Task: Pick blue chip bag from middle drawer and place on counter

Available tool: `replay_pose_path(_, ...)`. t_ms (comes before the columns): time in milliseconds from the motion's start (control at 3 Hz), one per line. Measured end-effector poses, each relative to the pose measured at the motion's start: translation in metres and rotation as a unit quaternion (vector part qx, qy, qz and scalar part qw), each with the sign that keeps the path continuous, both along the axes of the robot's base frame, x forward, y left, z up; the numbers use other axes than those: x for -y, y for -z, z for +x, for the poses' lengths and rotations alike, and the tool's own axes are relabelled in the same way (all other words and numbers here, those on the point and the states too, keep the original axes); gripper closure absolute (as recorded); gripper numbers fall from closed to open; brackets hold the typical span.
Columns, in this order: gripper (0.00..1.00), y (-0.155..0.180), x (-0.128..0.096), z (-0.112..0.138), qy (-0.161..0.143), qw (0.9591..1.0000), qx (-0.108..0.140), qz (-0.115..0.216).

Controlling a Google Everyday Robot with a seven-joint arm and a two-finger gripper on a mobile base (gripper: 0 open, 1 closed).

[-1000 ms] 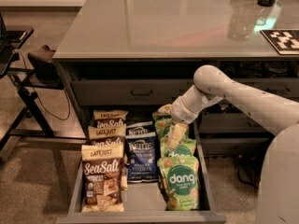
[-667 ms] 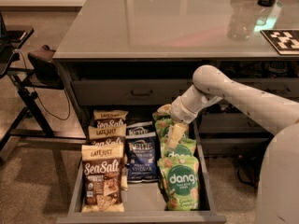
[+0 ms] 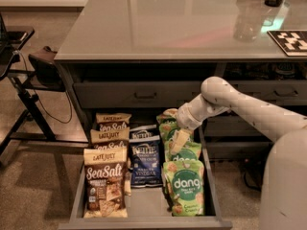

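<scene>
Over on the left stands a black folding stand (image 3: 29,75) on a speckled tan floor (image 3: 33,181), with a thin cable trailing down from it. Next comes the middle drawer (image 3: 144,223), pulled out and holding three columns of snack bags. The left column has three tan Sea Salt bags (image 3: 105,183), one behind another. The centre column has two dark bags: the blue chip bag (image 3: 145,164) sits in front with its white lettering showing, and a second navy bag (image 3: 143,132) peeks out just behind it. The right column is green dang bags (image 3: 184,187); I count three for certain, and a fourth seems to show at the back.

The gripper (image 3: 180,139) hangs over that green column, just right of the blue chip bag and not touching it; whether it is open or closed I cannot tell. Its white arm (image 3: 240,104) reaches in from the right.

Above, the counter (image 3: 144,28) is a broad glossy grey top. At its far right are one dark container (image 3: 249,25) and one black-and-white marker tile (image 3: 288,41).
</scene>
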State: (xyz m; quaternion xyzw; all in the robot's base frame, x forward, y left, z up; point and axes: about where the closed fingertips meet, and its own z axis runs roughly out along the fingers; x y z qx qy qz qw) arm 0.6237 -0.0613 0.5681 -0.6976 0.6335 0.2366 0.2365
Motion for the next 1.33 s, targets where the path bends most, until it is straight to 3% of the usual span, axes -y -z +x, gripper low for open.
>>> replay_pose_path(667, 0.00, 0.061, -0.003, 0.030, 0.007, 0.9996, 0.021, 0.018)
replay_pose_path(1333, 0.00, 0.111, -0.020, 0.052, 0.004, 0.9989, 0.046, -0.004)
